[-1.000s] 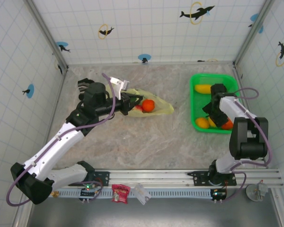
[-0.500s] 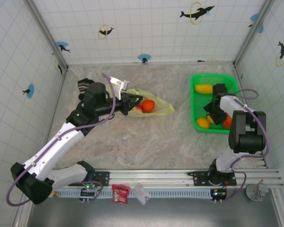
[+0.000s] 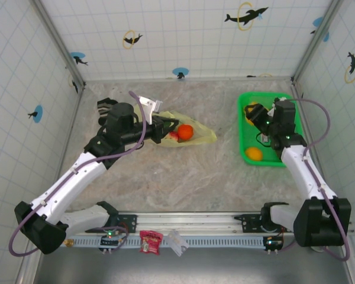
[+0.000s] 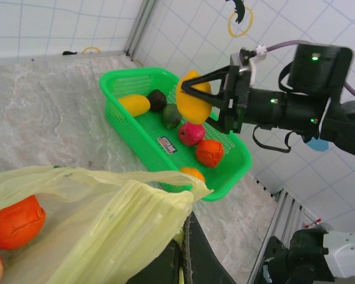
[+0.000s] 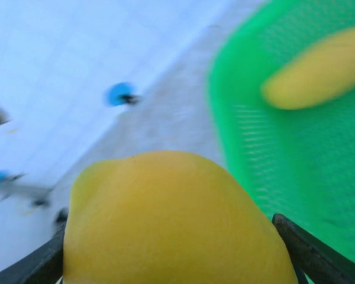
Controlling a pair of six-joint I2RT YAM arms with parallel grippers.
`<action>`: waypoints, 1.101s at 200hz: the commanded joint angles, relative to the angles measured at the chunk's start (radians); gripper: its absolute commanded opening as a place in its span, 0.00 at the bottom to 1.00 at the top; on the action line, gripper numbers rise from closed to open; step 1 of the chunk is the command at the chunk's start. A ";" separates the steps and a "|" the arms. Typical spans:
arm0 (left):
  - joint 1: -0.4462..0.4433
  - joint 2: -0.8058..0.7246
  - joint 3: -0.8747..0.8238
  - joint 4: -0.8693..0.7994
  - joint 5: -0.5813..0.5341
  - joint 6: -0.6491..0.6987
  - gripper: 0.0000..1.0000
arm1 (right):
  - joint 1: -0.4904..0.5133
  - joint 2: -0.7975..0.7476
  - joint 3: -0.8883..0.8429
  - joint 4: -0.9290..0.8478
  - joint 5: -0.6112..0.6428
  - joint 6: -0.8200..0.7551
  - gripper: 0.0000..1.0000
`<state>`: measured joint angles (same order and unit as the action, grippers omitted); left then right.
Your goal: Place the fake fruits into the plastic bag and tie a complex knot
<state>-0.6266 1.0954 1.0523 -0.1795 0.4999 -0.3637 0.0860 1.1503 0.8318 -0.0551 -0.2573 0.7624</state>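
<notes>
Right gripper [image 3: 252,112] clamps a yellow fruit [image 3: 249,109] over the far left corner of the green basket [image 3: 243,139] in the overhead view. The left gripper [image 3: 158,129], jaws together, pinches the left end of the plastic bag [image 3: 204,137], which lies on the marbled surface [image 3: 195,183] left of centre. An orange fruit [image 3: 186,131] and a red fruit [image 3: 173,135] sit inside the bag, and an orange-yellow fruit [image 3: 254,154] rests at the basket's near end

From the left wrist, the bag's pale-yellow film bunches in the foreground, its rim running down to the left gripper's dark fingers [image 4: 192,260] at the bottom edge, with the orange fruit showing through at lower left. Beyond, the basket stands well apart on the surface, holding a second yellow fruit [image 4: 134,105], a dark brown fruit [image 4: 157,99], a green fruit [image 4: 170,116], a pink-red fruit [image 4: 191,134] and an orange-red fruit [image 4: 209,152], with another orange piece half hidden at the near rim. The right gripper holds the yellow fruit raised clear above them

From the right wrist, the yellow fruit looms large and close, gripped on either side by the right gripper's dark fingers [image 5: 307,251]; behind it, blurred, are the basket's mesh wall and a yellow fruit lying inside
</notes>
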 commanded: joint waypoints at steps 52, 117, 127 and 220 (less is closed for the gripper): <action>-0.001 -0.020 0.028 -0.005 -0.040 -0.010 0.00 | 0.392 0.029 0.103 0.227 -0.241 -0.280 0.60; -0.003 -0.029 0.026 -0.005 -0.050 -0.020 0.00 | 0.599 0.161 0.156 0.147 -0.137 -0.427 0.59; -0.002 -0.029 0.028 -0.005 -0.047 -0.021 0.00 | 0.617 0.192 0.169 0.139 -0.097 -0.443 0.59; -0.004 -0.027 0.018 0.008 -0.017 -0.030 0.00 | 0.724 0.578 0.463 0.072 0.045 -0.433 0.60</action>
<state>-0.6273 1.0836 1.0523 -0.1787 0.4633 -0.3790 0.7532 1.6360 1.1694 0.0559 -0.2581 0.3275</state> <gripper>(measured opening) 0.047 0.742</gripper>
